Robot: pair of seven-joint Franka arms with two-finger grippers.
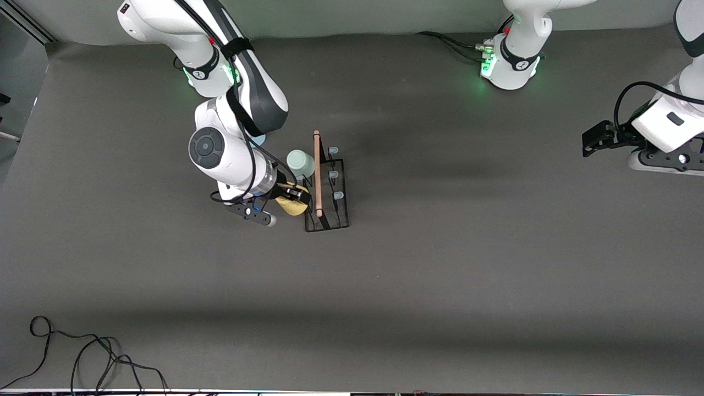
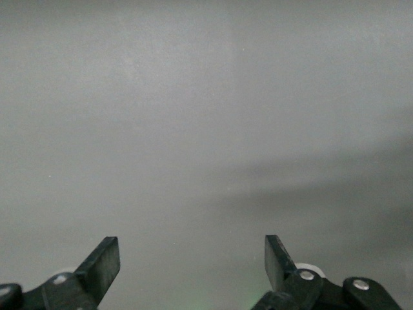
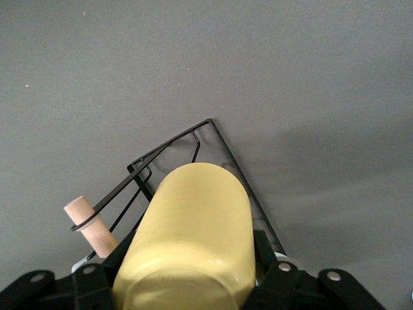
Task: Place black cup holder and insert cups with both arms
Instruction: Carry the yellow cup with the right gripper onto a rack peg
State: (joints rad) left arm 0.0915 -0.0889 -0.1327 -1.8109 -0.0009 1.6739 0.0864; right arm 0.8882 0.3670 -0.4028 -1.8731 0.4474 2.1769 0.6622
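Observation:
The black cup holder stands mid-table with its wooden rod on top and three capped prongs bare on the side toward the left arm's end. My right gripper is shut on the yellow cup, held on its side against the holder's other side. In the right wrist view the yellow cup fills the jaws, above the wire base and beside the rod's end. A pale grey-green cup sits at the rack beside the rod. My left gripper waits, open, at its end of the table; its fingers hold nothing.
A bit of light blue cup shows under the right arm's forearm. Loose black cables lie at the table's near corner at the right arm's end. More cable runs to the left arm's base.

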